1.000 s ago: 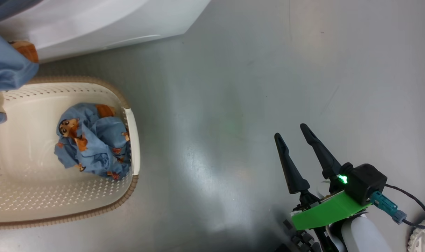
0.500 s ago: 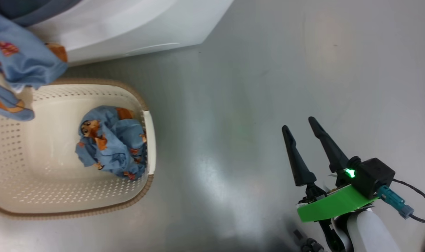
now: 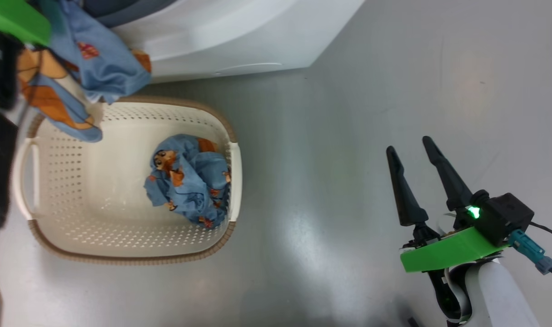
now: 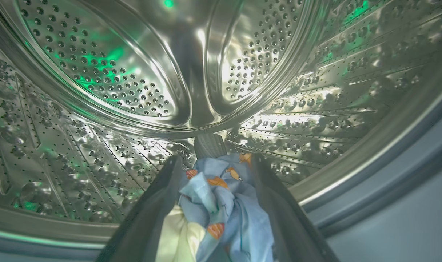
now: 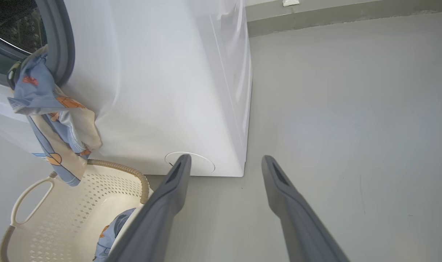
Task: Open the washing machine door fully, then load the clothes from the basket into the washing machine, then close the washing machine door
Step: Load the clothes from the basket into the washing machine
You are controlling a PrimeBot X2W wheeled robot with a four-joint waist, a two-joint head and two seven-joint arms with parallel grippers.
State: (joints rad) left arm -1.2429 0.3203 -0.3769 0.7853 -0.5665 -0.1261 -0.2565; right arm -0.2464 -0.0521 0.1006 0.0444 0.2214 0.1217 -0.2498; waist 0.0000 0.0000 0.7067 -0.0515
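My left gripper (image 4: 217,162) reaches into the washing machine's (image 3: 221,41) steel drum (image 4: 133,72). Its fingers are spread wide and stand open, with bunched clothes (image 4: 221,203), light blue with orange bears plus a cream piece, lying between them. The same clothes (image 5: 50,109) hang out over the grey gasket and down the white front, above the basket (image 3: 121,256). A crumpled blue garment (image 3: 189,186) lies at the basket's right end. My right gripper (image 3: 408,145) hovers open and empty over the floor, to the right of the basket. The washing machine door is out of view.
The grey floor (image 3: 330,136) stretches right of the basket and machine. A round white cap (image 5: 202,165) sits low on the machine's front, beyond my right gripper's (image 5: 226,158) fingertips. A baseboard (image 5: 333,14) runs along the far wall. The left arm's green wrist mount (image 3: 12,18) is at the upper left.
The head camera has swung left, so basket, machine and right gripper sit differently in the picture. The left arm's green mount and more of the hanging clothes have come into view.
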